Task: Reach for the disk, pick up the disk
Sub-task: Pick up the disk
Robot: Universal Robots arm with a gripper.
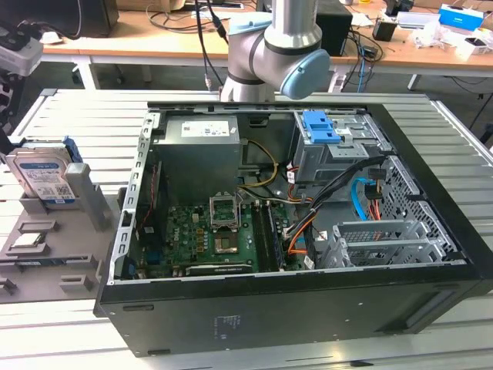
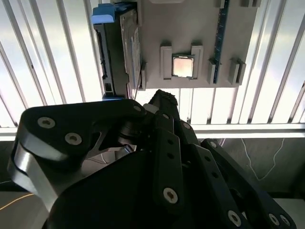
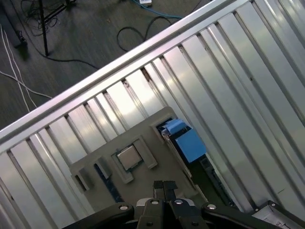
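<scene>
The reach is judged partly made and the pick-up not yet begun. The gripper [image 3: 163, 185] is seen above the grey holder [image 3: 143, 128], its 2 fingers pressed together and nothing held. The disk [image 1: 42, 179] is stood on edge in a slot of that holder, untouched, at the exterior view's left of the open computer case [image 1: 293, 316]. Counted: 1 disk, 1 holder, 1 processor chip [image 3: 127, 157], 1 case.

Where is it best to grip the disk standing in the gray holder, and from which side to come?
Probably grip the disk across its two flat faces near the free top edge, coming from above: it stands on edge in the gray holder.
</scene>
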